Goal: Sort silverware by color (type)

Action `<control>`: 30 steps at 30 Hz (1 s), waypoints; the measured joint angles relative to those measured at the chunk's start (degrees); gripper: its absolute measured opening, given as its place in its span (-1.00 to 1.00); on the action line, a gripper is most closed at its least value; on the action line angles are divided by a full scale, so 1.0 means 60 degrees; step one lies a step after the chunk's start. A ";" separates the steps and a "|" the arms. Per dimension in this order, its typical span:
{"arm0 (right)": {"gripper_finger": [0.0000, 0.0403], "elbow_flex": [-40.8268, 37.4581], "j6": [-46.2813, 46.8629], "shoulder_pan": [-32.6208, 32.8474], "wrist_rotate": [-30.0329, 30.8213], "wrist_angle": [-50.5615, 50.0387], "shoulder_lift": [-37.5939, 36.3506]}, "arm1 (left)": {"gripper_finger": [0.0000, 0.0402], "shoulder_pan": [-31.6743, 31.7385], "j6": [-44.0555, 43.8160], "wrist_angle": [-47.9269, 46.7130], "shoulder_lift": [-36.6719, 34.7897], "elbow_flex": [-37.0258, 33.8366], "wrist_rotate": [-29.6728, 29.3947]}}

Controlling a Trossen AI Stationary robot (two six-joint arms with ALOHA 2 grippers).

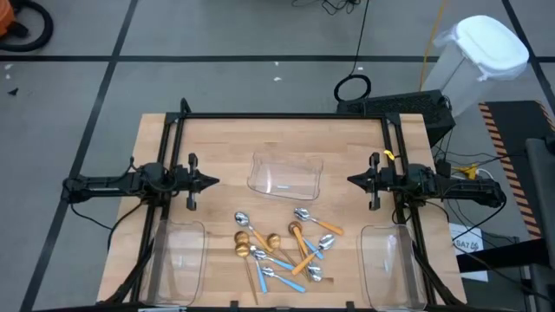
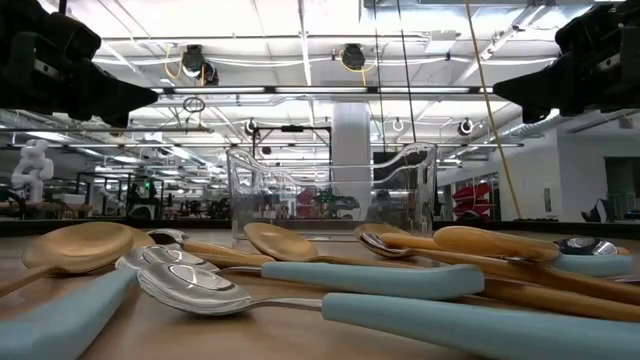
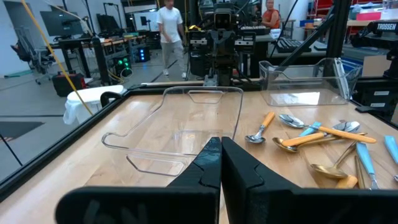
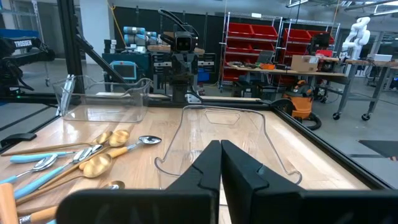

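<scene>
Lying jumbled at the near middle of the table: the spoons, blue-handled, orange-handled and gold, crossing and touching. Flanked by two clear trays at the near corners, with a third tray just behind the heap, all holding nothing. Hanging well apart at either side, left gripper and right gripper, fingers pressed together, empty. Sorting apparently not begun; next, judging so: opening one gripper, descending on an outlying spoon.
</scene>
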 joint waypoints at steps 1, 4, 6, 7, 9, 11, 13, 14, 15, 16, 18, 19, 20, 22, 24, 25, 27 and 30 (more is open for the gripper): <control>-0.97 0.0000 0.0001 -0.0002 0.0000 0.0001 0.0000 | -0.98 -0.0001 0.0000 0.0000 0.0000 0.0000 0.0000; -0.97 0.0004 0.0002 0.0001 0.0000 0.0004 0.0000 | -0.98 -0.0002 0.0000 0.0003 0.0000 -0.0002 -0.0002; -0.97 0.0004 0.0002 -0.0002 0.0000 0.0001 0.0000 | -0.98 -0.0002 0.0000 0.0003 0.0000 -0.0003 -0.0004; -0.97 0.0001 -0.0001 0.0001 0.0000 0.0001 -0.0001 | -0.98 0.0001 0.0000 0.0002 0.0000 -0.0002 -0.0002; -0.97 0.0004 -0.0001 0.0001 0.0000 0.0004 -0.0004 | -0.98 0.0001 0.0000 0.0003 0.0000 0.0000 -0.0003; -0.97 0.0003 0.0002 0.0001 0.0000 0.0004 0.0000 | -0.98 0.0001 0.0000 0.0003 0.0000 0.0000 0.0000; -0.97 0.0000 0.0045 0.0001 -0.0004 0.0029 0.0000 | -0.98 -0.0002 0.0000 0.0002 0.0000 -0.0004 0.0000; -0.97 0.0000 0.0156 0.0001 -0.0003 0.0039 0.0000 | -0.98 0.0001 0.0000 0.0002 0.0000 -0.0001 -0.0001; -0.97 0.0004 0.0303 0.0001 -0.0004 0.0039 -0.0003 | -0.98 0.0000 0.0000 0.0003 0.0000 -0.0002 -0.0001; -0.97 0.0002 0.0450 0.0000 -0.0002 0.0064 -0.0003 | -0.98 -0.0001 0.0000 0.0000 0.0000 0.0000 -0.0001; -0.97 0.0002 0.0655 -0.0001 0.0000 0.0104 -0.0002 | -0.98 -0.0002 0.0000 0.0003 0.0000 -0.0004 -0.0003; -0.97 0.0002 0.0674 0.0000 0.0002 0.0130 0.0000 | -0.98 -0.0002 0.0000 0.0003 0.0000 -0.0004 0.0000; -0.97 0.0002 0.0678 -0.0001 0.0005 0.0159 -0.0002 | -0.98 -0.0002 0.0000 -0.0001 0.0000 -0.0004 0.0000; -0.97 0.0003 0.0680 -0.0002 0.0007 0.0182 -0.0001 | -0.98 -0.0002 0.0000 0.0000 0.0000 0.0000 0.0000; -0.97 0.0000 0.0684 0.0001 0.0007 0.0187 0.0000 | -0.98 -0.0002 0.0045 0.0003 0.0000 0.0000 -0.0004; -0.97 0.0002 0.0684 0.0001 0.0003 0.0204 -0.0002 | -0.98 -0.0002 0.0120 0.0002 0.0000 -0.0001 -0.0001; -0.97 0.0004 0.0758 0.0001 -0.0007 0.0218 0.0000 | -0.98 -0.0002 0.0286 0.0003 0.0000 0.0000 -0.0001; -0.97 0.0001 0.0945 0.0001 0.0019 0.0258 0.0000 | -0.98 -0.0001 0.0243 0.0001 0.0000 -0.0002 0.0000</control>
